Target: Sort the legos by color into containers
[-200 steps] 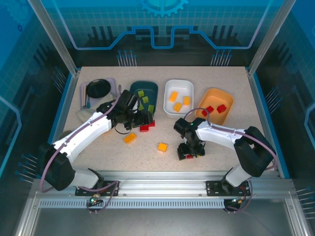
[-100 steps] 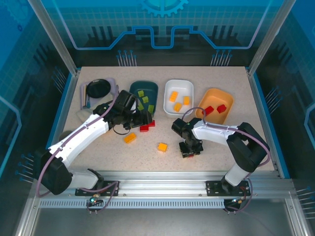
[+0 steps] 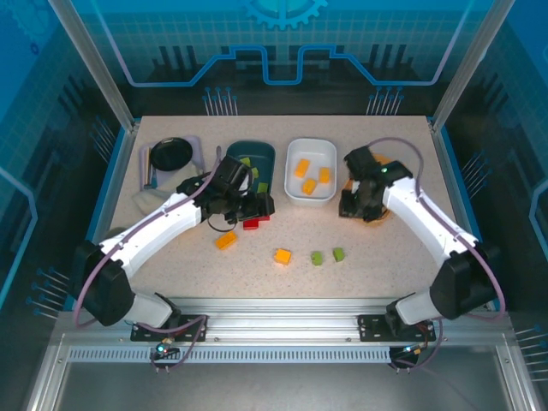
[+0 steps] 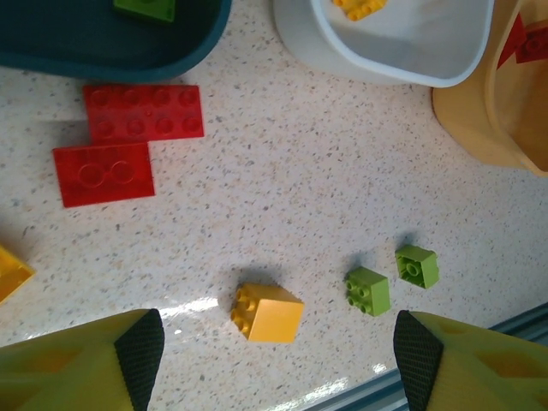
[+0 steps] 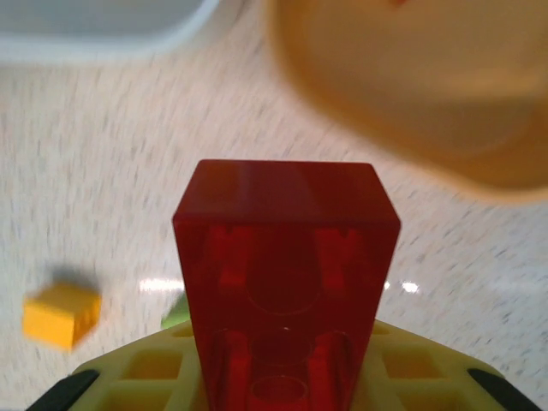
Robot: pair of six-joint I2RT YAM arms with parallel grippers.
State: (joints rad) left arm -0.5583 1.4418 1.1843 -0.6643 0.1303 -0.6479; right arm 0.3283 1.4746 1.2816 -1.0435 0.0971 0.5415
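Note:
My right gripper [image 3: 353,205] is shut on a red lego [image 5: 287,274], held above the table at the near edge of the orange container [image 3: 387,175]. My left gripper [image 3: 259,205] hangs open by the teal container [image 3: 257,154], which holds green legos. Its fingers [image 4: 141,351] straddle bare table just below an orange-yellow lego [image 4: 268,312]. Two flat red legos [image 4: 144,111] lie next to the teal container. Two green legos [image 3: 317,258] sit near the front. The white container [image 3: 312,169] holds orange-yellow legos.
A lavender tray with a black bowl [image 3: 171,154] stands at the back left. Another orange-yellow lego [image 3: 226,241] lies left of centre. The metal rail [image 3: 274,308] runs along the near table edge.
My right gripper shut on the red lego near the front, lifted it and carried it back towards the orange container. Two green legos now show where it was. The left arm shifted slightly.

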